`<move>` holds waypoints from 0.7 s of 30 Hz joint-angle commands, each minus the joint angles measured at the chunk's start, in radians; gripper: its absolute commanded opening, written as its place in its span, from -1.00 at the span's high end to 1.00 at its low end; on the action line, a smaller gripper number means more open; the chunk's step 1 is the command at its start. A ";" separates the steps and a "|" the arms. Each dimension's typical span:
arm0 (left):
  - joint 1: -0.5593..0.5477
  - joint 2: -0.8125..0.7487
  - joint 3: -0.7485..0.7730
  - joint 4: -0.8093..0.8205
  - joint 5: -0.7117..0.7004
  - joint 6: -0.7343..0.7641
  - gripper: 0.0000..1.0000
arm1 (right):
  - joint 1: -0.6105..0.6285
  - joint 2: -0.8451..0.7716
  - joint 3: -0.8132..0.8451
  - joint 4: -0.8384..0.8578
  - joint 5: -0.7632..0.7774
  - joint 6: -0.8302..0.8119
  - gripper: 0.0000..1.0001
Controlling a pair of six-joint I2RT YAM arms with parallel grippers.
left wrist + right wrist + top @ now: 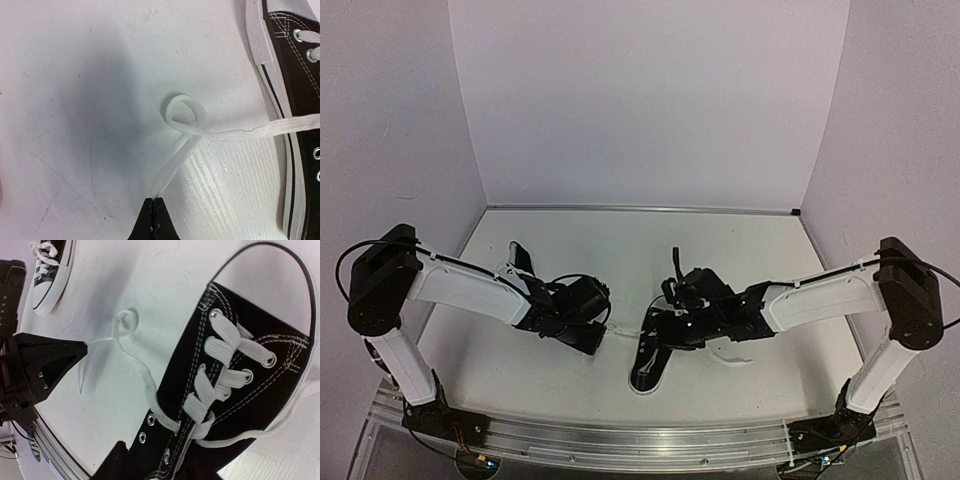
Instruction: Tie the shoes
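Presently clamped: left gripper (154,202), jaws together on the tip of the flat white lace (235,133).
Right gripper (675,322): over the black canvas sneaker (650,368) on the white table (570,250); jaw spacing unclear.
Risk: pulling may cinch the slack twist (182,112) into a knot.

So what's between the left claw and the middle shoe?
A white lace with one small loop, running from the shut left gripper to the shoe; clearest in the left wrist view.
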 commanded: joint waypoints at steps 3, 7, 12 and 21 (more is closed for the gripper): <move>-0.002 -0.092 -0.012 0.041 0.045 0.050 1.00 | -0.008 -0.269 -0.045 -0.148 0.091 -0.055 -0.14; -0.003 -0.125 -0.015 0.037 0.048 0.076 1.00 | -0.040 -0.419 -0.167 -0.292 0.141 -0.053 -0.10; -0.002 -0.148 -0.018 0.029 0.051 0.093 1.00 | -0.072 -0.477 -0.267 -0.414 0.148 -0.039 0.05; -0.002 -0.162 -0.021 0.042 0.077 0.098 1.00 | -0.072 -0.303 -0.232 -0.483 0.225 -0.101 0.09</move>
